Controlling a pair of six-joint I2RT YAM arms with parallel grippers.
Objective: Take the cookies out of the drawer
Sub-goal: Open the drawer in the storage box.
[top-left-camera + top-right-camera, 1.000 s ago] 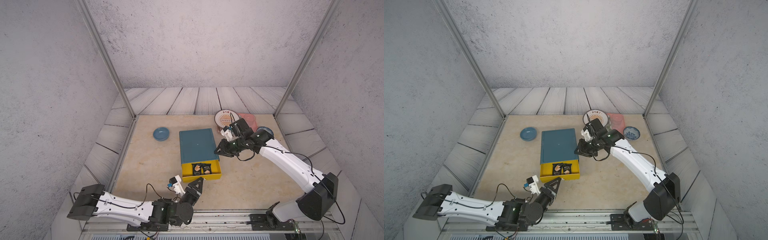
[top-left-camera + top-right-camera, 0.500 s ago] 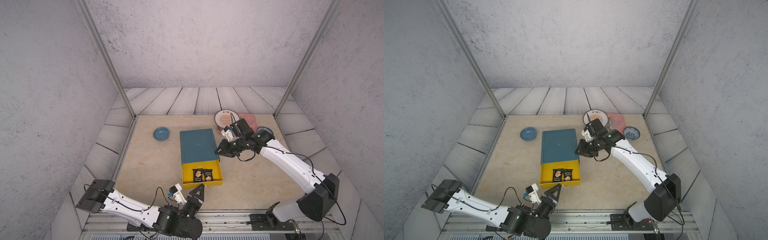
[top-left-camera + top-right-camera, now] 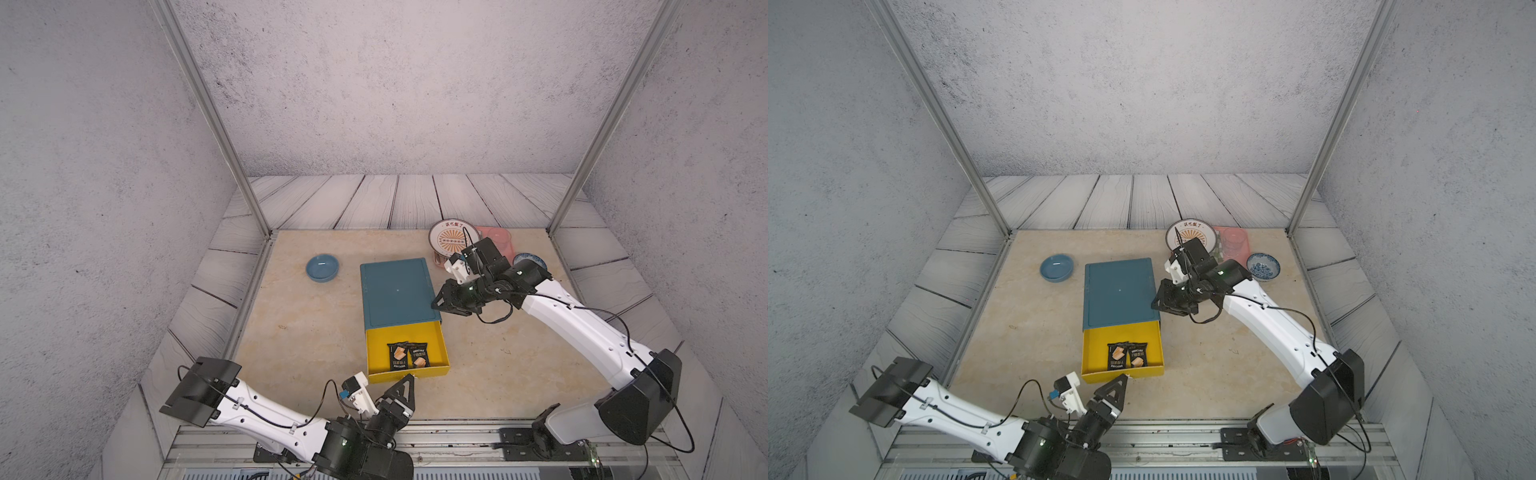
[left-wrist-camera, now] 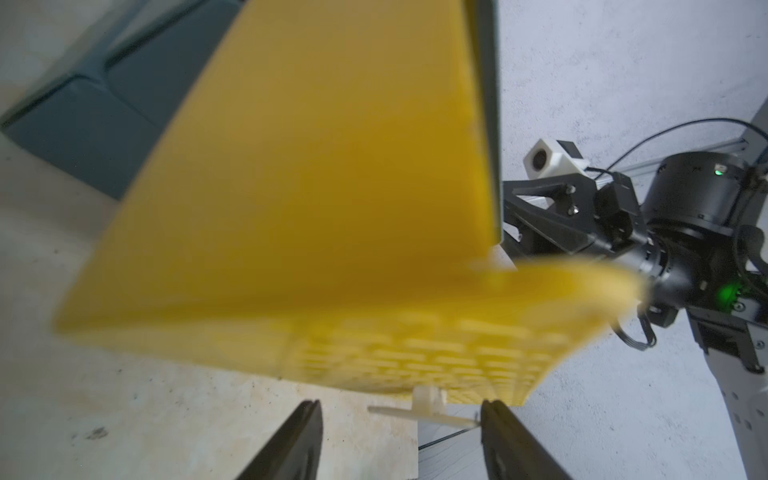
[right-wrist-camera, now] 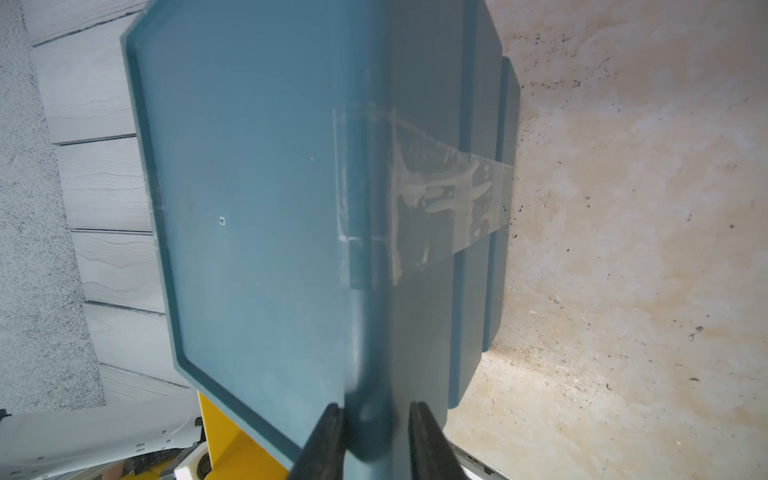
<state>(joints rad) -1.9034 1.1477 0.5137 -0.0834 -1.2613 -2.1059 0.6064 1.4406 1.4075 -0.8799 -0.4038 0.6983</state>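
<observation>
- The left claw [image 4: 399,417] is standing spread, straddling the small white handle [image 4: 428,401] without pinching it.
- The right claw [image 5: 376,415] is pinching the edge of the blue box [image 3: 395,291].
- Two black cookie packets [image 3: 408,356] are lying side by side in the yellow drawer [image 3: 399,334], near its front wall.
- Reaching in, the left claw is likely risking a snag on the handle, which would tug the drawer. The touching packets might also lift together or slip.

Left pincer [image 4: 401,406] gapes low; right pincer [image 5: 375,409] seems clamped, arm outstretched.

Lab robot cell: aluminium posts [image 3: 215,124], grey backdrop walls [image 3: 395,83], bench-mounted arms [image 3: 270,411].
</observation>
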